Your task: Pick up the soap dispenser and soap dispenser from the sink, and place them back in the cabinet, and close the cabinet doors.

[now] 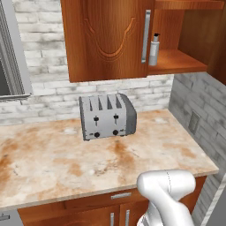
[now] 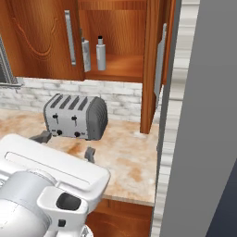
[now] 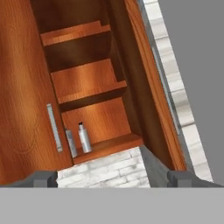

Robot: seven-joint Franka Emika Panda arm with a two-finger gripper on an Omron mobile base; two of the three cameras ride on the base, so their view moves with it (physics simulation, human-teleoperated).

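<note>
Worktop (image 1: 53, 163): mottled orange-cream stone; grey four-slot toaster (image 1: 107, 116) stands on it near the brick back wall. Cabinet (image 2: 121, 69) bottom shelf: slim white soap dispenser (image 2: 101, 54) with black top, upright, near the left door's inner edge.

The left base view looks forward and down from behind the arm over the marbled counter (image 1: 53, 163), facing the brick back wall, with the toaster (image 1: 107, 116) at mid distance and the cabinet (image 1: 181, 62) above it at the top centre and right. The right base view sits further right and closer to the side wall (image 2: 203, 139), facing the same toaster (image 2: 75, 116) and cabinet (image 2: 120, 69) from the other side. The hand view looks up and far into the cabinet (image 3: 87, 78), rolled sideways, between the gripper (image 3: 113, 178) tips. All three share the cabinet's lowest shelf with the slim white soap dispenser (image 3: 84, 138).
</note>
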